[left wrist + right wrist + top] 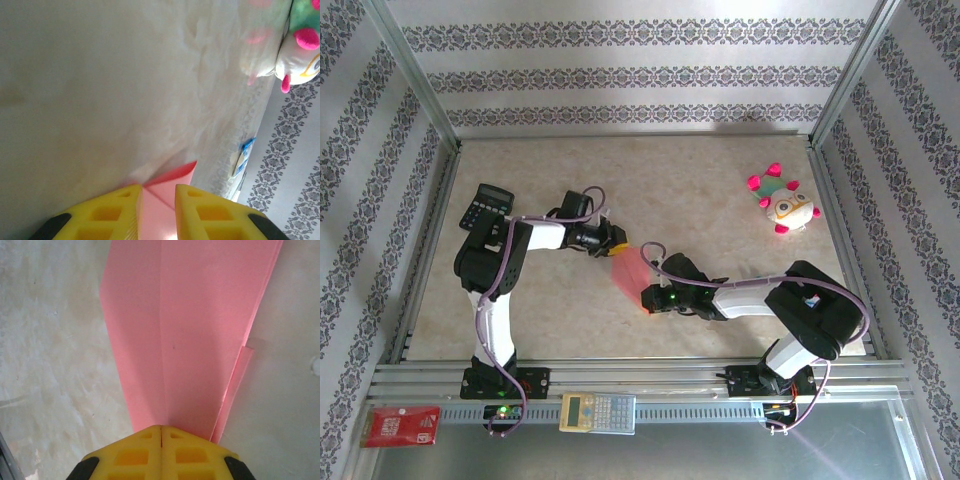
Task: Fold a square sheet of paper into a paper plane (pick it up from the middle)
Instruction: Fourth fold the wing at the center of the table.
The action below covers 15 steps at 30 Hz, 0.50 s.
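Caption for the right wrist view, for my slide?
Right gripper, shut, pinches the pink paper plane at its centre crease.

top external: table (pixel 700 170) seen from above, far | wrist views: held close, low — paper plane (pixel 628 276) shared by all 3

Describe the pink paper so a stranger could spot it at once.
Start at the middle of the beige table. The folded pink paper stretches between the left pincer and the right pincer. It is plain, thin and creased, unlike the plush toy or the printed red card.
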Motion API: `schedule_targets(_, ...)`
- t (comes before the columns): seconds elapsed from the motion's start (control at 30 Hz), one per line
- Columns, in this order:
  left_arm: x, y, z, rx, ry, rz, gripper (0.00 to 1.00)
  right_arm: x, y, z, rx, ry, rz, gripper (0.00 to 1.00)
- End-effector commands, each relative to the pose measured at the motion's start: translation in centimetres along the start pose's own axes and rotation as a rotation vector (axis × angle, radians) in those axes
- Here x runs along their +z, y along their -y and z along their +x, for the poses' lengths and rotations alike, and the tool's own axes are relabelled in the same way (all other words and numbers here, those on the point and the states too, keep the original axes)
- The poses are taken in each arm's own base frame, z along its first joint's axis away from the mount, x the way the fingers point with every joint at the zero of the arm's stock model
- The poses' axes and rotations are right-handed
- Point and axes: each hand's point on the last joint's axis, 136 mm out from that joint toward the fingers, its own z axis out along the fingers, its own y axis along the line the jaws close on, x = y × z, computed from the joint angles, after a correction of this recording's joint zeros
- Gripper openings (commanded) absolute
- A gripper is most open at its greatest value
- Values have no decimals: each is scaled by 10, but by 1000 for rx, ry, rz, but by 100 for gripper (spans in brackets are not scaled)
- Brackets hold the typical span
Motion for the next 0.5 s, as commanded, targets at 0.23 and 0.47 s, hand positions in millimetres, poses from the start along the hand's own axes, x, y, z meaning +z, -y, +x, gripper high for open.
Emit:
schedule_targets(0.23,-41,-30,-72,4,265,-94,29,-16,53,75,22,-254,193,0)
schedule_targets(0.47,-64,11,-12,82,273,-13,36,-43,3,23,-95,-105,33,10)
